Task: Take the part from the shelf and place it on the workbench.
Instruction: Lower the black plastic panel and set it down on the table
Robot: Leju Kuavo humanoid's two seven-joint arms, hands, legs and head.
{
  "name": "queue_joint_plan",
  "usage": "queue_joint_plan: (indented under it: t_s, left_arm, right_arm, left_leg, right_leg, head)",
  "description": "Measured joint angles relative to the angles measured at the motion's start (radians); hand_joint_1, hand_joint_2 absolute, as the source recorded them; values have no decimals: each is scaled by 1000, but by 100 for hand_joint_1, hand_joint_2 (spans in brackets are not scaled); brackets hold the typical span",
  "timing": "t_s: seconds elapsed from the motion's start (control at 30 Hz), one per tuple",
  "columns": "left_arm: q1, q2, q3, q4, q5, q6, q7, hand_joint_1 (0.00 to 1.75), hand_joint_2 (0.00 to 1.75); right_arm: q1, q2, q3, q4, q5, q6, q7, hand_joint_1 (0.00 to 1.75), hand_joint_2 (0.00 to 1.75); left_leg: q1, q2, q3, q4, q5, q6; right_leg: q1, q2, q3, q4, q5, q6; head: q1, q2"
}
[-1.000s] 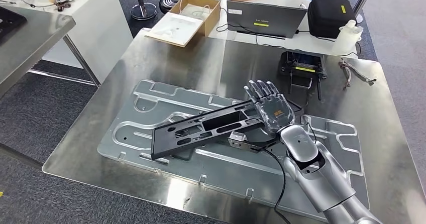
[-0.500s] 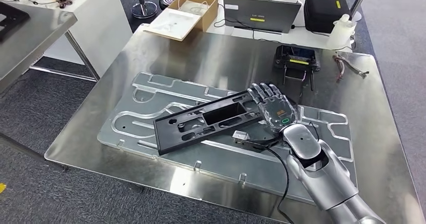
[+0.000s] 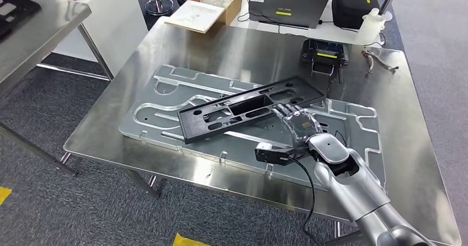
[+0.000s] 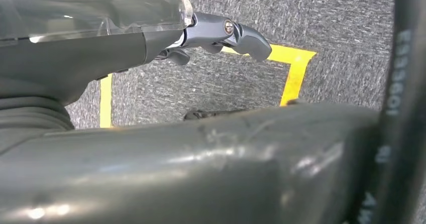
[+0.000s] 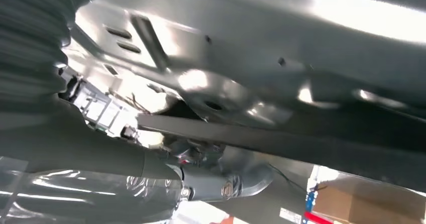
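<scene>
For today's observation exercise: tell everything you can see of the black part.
The black part is a long, flat rectangular frame, matt like plastic or coated metal, with a raised rim, one large rectangular cutout, and smaller slots and holes. It lies slanted across the silver plate on the workbench. The right hand meets its near edge, fingers over it; the grip is unclear.

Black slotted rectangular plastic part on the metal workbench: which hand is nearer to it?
Right. The right hand is at the black part's near edge; the left hand hangs over grey carpet.
</scene>
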Motion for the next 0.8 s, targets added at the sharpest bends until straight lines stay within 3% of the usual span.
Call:
queue_joint_plan:
  t_s: [0.1,0.13,0.2,0.27,0.3,0.33,0.37,0.43,0.5,0.53,0.6,0.63,0.67,0.77,0.8]
  left_arm:
    - [1,0,0,0,2,0,0,0,0]
    - [3,0,0,0,2,0,0,0,0]
    - [4,0,0,0,3,0,-1,0,0]
    - [4,0,0,1,4,0,-2,0,0]
    - [4,0,0,1,5,0,-2,0,0]
    - [5,0,0,1,5,0,-3,0,0]
    - [5,0,0,1,6,0,-3,0,0]
    - [3,0,0,1,6,0,-3,0,0]
    - [1,0,0,1,7,2,-4,0,0]
    - [0,0,0,1,7,2,-4,0,0]
    - [2,0,0,1,7,2,-5,0,0]
    - [2,-1,0,1,8,2,-5,0,0]
    - [1,-1,0,1,8,2,-5,0,0]
    - [2,-2,0,2,11,3,-5,0,0]
    - [4,-1,0,2,11,3,-5,0,0]
  right_arm:
    - [-1,0,10,11,-1,-3,0,0,175]
    - [-2,0,13,14,-2,-5,1,0,175]
    - [-5,0,18,17,-3,-11,1,0,175]
    - [-5,1,21,17,-3,-18,2,0,175]
    - [-5,1,23,17,-3,-22,4,0,175]
    - [-5,1,25,17,-2,-26,6,0,175]
    - [-6,1,26,17,0,-29,8,0,175]
    - [-8,1,27,16,4,-32,11,0,175]
    - [-9,1,27,14,5,-34,12,0,175]
    - [-7,1,28,14,5,-34,12,0,175]
    - [-1,1,32,14,5,-35,12,0,175]
    - [2,0,34,15,6,-35,11,0,175]
    - [5,0,35,16,7,-36,11,0,175]
    - [12,0,38,19,15,-41,12,0,175]
    - [15,0,39,20,18,-42,12,0,175]
  left_leg:
    - [0,-2,-8,0,15,-21]
    - [1,-4,-15,10,0,-27]
    - [5,-5,-42,85,-86,-38]
    - [8,-5,-68,209,-180,-47]
    - [9,-5,-70,255,-197,-51]
    - [10,-5,-57,275,-190,-53]
    - [11,-5,-28,260,-165,-53]
    - [10,-5,76,143,-128,-48]
    - [6,-7,166,13,-138,-34]
    - [3,-8,184,-21,-147,-26]
    - [1,-7,173,-31,-134,-7]
    - [2,-4,164,-34,-122,3]
    - [4,-1,152,-37,-107,14]
    - [3,4,102,-38,-62,30]
    - [2,4,81,-35,-48,29]
  right_leg:
    - [2,-1,-4,-23,11,-22]
    - [-1,-3,-12,-26,23,-30]
    - [-4,-6,-37,-31,49,-43]
    - [-3,-7,-67,-30,72,-47]
    - [-2,-7,-82,-30,84,-47]
    - [-2,-8,-97,-29,95,-45]
    - [-2,-8,-111,-28,107,-42]
    - [-1,-8,-135,-25,129,-35]
    - [1,-8,-146,-24,149,-24]
    - [2,-9,-147,-26,160,-18]
    - [0,-9,-149,-35,179,-4]
    - [-2,-7,-156,-30,168,1]
    - [-3,-5,-165,-10,137,5]
    - [-6,-2,-208,156,-24,13]
    - [-6,-2,-214,215,-47,16]
  head:
    - [0,0]
    - [0,0]
    - [-1,0]
    - [-1,0]
    - [-1,0]
    - [-1,0]
    - [-1,0]
    - [-1,0]
    - [-1,0]
    - [0,0]
    - [0,0]
    - [0,0]
    - [0,0]
    - [0,0]
    - [0,0]
